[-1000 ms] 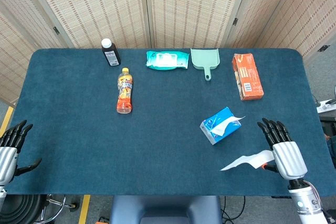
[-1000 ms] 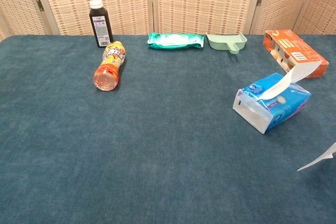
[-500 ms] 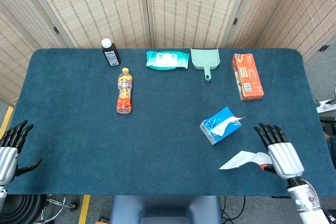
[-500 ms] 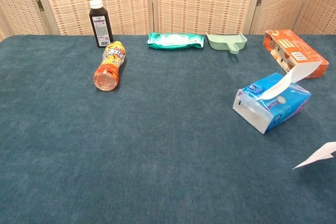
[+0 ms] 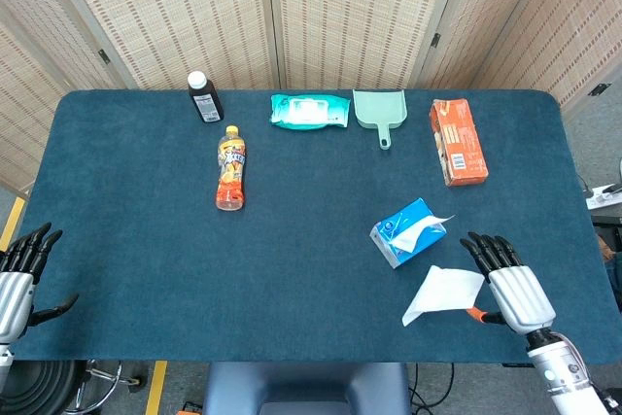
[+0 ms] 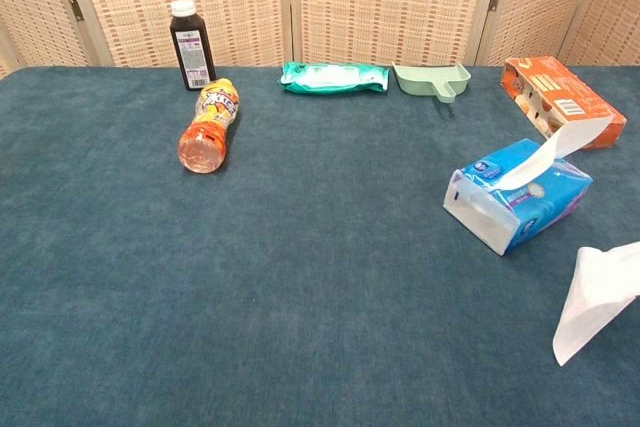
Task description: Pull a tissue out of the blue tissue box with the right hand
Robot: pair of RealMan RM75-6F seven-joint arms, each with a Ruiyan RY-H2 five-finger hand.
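Step in hand: the pull itself looks complete. A loose tissue (image 5: 443,293) is clear of the blue tissue box (image 5: 406,231) and is at the right hand (image 5: 512,289), near the front edge of the desk (image 5: 136,230), just in front of the box and to its right. The work appears to be at its closing stage.

Right hand: seen from its back in the head view, with the dark fingers (image 5: 486,250) stretched forward and slightly apart. The tissue's edge meets the hand at the thumb side, beside a small orange part. It appears to be caught there, but the contact itself is hidden under the hand. The chest view shows the tissue hanging with its corner pointing down, which supports a judgement that it is held up, not lying flat.

Left hand (image 5: 21,274): at the front left corner of the desk, fingers apart, holding nothing.

Next move, as a judgement: either set the tissue down on the bare cloth or keep it lifted clear. A release calls only for freeing the tissue from the thumb. The hand should stay away from the box so as not to knock it.

Condition of the task items: the tissue is white, thin, roughly triangular as it hangs, with soft folds. The box lies tilted on the desk, and a fresh white sheet stands out of its slot.
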